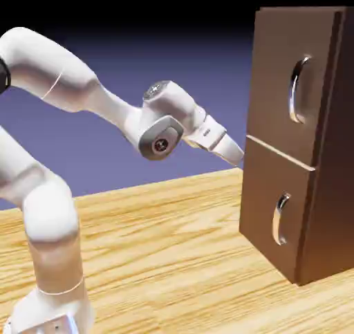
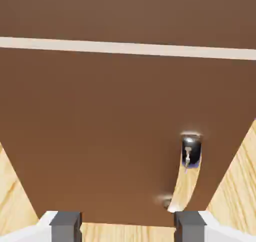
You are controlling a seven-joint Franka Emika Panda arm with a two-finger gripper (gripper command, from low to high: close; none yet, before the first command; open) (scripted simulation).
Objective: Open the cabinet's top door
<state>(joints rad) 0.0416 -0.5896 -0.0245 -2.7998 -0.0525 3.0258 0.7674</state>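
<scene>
The tool (image 1: 238,156) hangs spread and empty near the cabinet (image 1: 325,208) (by the panel seam), below the top door (image 1: 276,84) handle (image 1: 297,90).

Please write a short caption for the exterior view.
Open claw near the cabinet, level with the seam below the top door.

**Pale Wood Counter Under a Dusky Backdrop**

A light, honey-coloured wooden counter (image 1: 173,256) with bold, wavy grain fills the lower part of the exterior view. Behind it, a plain blue-violet backdrop (image 1: 138,70) darkens to near black at the top. In the hand view, slivers of the same grain show at both lower corners.
</scene>
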